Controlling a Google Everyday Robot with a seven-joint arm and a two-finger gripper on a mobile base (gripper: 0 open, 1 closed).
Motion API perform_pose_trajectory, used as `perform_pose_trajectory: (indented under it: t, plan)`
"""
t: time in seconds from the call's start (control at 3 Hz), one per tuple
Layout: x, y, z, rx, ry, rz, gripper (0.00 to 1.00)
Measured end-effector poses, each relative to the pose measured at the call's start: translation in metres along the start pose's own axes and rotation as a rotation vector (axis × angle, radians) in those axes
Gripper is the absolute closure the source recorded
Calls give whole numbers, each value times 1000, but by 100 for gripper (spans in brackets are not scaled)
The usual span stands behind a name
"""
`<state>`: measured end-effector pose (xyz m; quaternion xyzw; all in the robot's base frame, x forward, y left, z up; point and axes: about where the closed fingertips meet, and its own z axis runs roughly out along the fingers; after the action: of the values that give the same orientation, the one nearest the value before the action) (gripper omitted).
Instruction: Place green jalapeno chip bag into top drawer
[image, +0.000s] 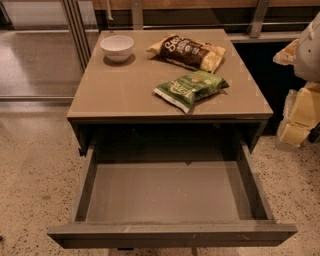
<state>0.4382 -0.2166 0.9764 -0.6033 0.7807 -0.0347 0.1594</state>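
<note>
Light: dim, warm, indoor, falling from above.
Table (120, 90): top evenly lit with a faint sheen.
Shadows: a soft one beside the bowl (117, 47), a thin dark one under the near edge of the green bag (191, 88).
Drawer (165, 192): black at the back under the tabletop, greyer toward the front.
Floor (35, 170): moderately lit.
Gripper (301, 112): at the right edge, pale yellow-white, among the brightest items.

Crinkled green jalapeno chip bag (191, 89) on square grey-brown table (115, 95), right of centre, dark brown and yellow chip bag (188, 52) behind it, round white bowl (117, 47) back left, wide top drawer (170, 234) open below front, gripper (301, 114) off table's right side.
</note>
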Motion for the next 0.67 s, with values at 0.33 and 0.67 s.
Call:
perform_pose_trajectory:
  t: [0.33, 0.67]
  plan:
    - [0, 0, 0, 0, 0, 0, 0]
    - [-11, -15, 12, 31, -55, -14, 0]
